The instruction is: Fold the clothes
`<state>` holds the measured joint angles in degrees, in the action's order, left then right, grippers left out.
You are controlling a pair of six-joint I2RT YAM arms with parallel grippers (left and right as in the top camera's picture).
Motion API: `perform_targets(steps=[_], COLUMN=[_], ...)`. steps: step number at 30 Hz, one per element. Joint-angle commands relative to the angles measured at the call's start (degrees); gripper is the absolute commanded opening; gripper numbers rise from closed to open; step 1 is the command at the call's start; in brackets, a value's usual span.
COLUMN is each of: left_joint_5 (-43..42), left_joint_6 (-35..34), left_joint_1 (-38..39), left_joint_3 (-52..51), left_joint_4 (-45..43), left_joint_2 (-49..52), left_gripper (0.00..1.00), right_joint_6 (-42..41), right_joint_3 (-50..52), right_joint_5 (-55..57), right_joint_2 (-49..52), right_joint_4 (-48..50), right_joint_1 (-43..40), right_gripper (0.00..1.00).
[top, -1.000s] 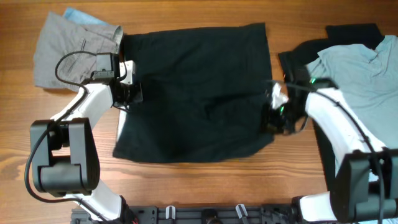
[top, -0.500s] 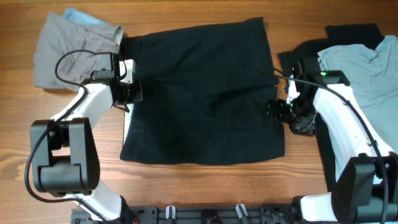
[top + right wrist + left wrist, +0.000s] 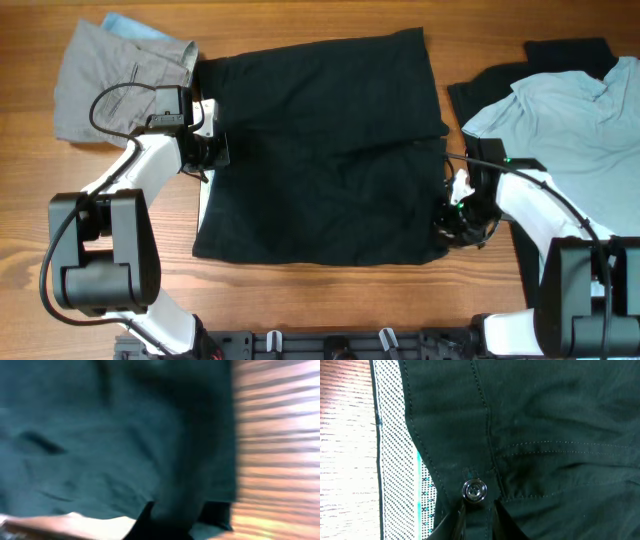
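Observation:
The large black shorts (image 3: 320, 150) lie spread flat across the middle of the table. My left gripper (image 3: 207, 150) is slightly open at their waistband at the left edge. In the left wrist view my gripper's fingers stand slightly apart over the fabric just below a metal button (image 3: 474, 491), beside the dotted white lining (image 3: 397, 460). My right gripper (image 3: 452, 222) is shut on the shorts' right edge near the front corner. The right wrist view is blurred, with dark fabric (image 3: 125, 435) running between my gripper's (image 3: 170, 520) fingers.
Grey pocketed shorts (image 3: 110, 80) lie at the back left over a light blue scrap (image 3: 130, 25). A light blue T-shirt (image 3: 570, 130) lies at the right on another black piece (image 3: 570, 50). Bare wood (image 3: 320, 300) runs along the front edge.
My right gripper has moved toward the front edge along the shorts' right side, pulling that edge with it. My left gripper has stayed at the waistband.

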<state>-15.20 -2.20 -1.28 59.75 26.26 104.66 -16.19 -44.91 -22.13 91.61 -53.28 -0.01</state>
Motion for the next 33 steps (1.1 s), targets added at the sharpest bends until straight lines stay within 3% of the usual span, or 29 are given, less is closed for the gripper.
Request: perform_targets(steps=[1, 5, 8, 13, 14, 16, 18, 26, 28, 33], left_joint_5=[-1.33, -1.31, -1.31, -1.29, -1.29, -1.31, -1.31, -1.29, -1.29, -2.73], left_joint_6=[0.48, 0.48, 0.46, 0.46, 0.46, 0.46, 0.46, 0.48, 0.48, 0.44], left_joint_1=[0.11, 0.11, 0.24, 0.28, 0.28, 0.28, 0.28, 0.28, 0.28, 0.28], left_joint_3=[0.26, 0.26, 0.26, 0.26, 0.26, 0.26, 0.26, 0.26, 0.26, 0.28], left_joint_4=[0.15, -0.68, -1.46, -1.79, -1.77, -1.79, -1.73, -1.33, -1.33, 0.35], left_joint_2=[0.35, 0.35, 0.35, 0.35, 0.35, 0.35, 0.35, 0.35, 0.35, -0.04], left_gripper=[0.17, 0.17, 0.18, 0.19, 0.19, 0.19, 0.20, 0.26, 0.32, 0.27], right_joint_6=[2.49, 0.66, -5.20, -9.38, -9.68, -9.18, -8.11, -1.81, -1.84, 1.20], right_joint_3=[-1.95, -7.32, -8.11, -8.02, -8.02, -8.02, -8.02, -8.02, -8.02, -8.04], right_joint_5=[-8.09, -13.40, -13.64, -4.37, -2.43, -1.05, -0.98, 4.70, 6.88, 5.38], right_joint_2=[-0.13, -0.13, -0.11, 0.87, 1.09, 1.11, 1.05, 1.05, 1.05, 1.01], right_joint_4=[0.68, 3.96, 14.32, 26.08, 27.19, 27.47, 25.40, 4.31, 1.68, 2.89], right_joint_1=[-0.09, -0.07, -0.07, -0.07, -0.07, -0.09, -0.09, -0.85, -0.83, -0.83], right_gripper=[0.04, 0.04, 0.04, 0.04, 0.12, 0.53, 0.60, 0.63, 0.64, 0.57])
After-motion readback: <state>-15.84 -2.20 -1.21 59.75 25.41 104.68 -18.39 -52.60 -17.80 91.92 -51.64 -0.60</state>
